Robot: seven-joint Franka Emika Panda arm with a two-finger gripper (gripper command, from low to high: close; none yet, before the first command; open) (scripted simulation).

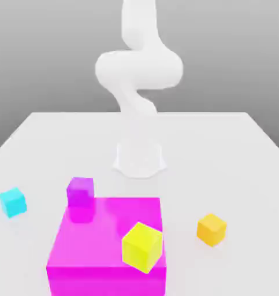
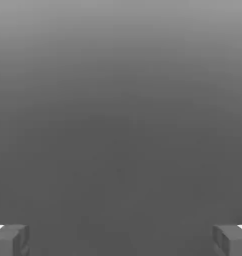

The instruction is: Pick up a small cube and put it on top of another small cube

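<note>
The small orange-yellow cube [image 1: 211,229] rests on the white table at the exterior view's right, near the front. A cyan cube [image 1: 13,202] of about the same size sits far over at the exterior view's left. The white arm [image 1: 138,69] rises from its base [image 1: 140,159] at the table's middle and curls upward past the top of the picture. In the hand view my gripper [image 2: 121,240] is open, its two grey fingertips [image 2: 10,240] set far apart with nothing between them, facing plain grey background.
A large magenta block [image 1: 107,248] fills the front middle of the table. A larger lemon-yellow cube [image 1: 142,247] sits tilted at its front right corner. A small purple cube [image 1: 80,192] stands at the block's back left corner.
</note>
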